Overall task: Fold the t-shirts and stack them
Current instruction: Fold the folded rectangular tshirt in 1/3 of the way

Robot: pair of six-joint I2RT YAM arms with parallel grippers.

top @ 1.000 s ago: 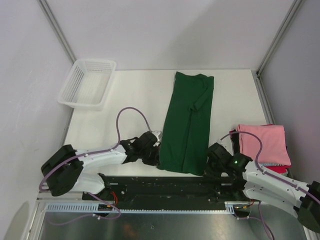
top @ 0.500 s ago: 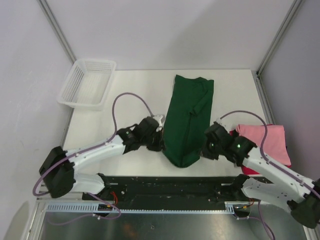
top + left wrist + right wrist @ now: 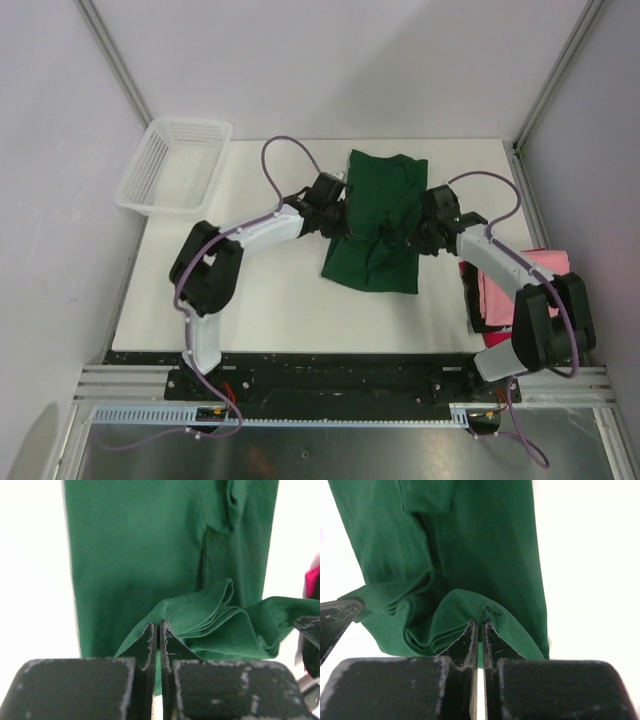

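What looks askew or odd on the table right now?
The green t-shirt is mid-fold: its hem, pinched by the left gripper and right gripper, sags in bunched wrinkles between them, not taut. Nothing else stands out.

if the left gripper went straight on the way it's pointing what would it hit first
Most likely the green shirt: the left gripper is shut on its hem, and the flat layer lies just beyond. Depth is unclear.
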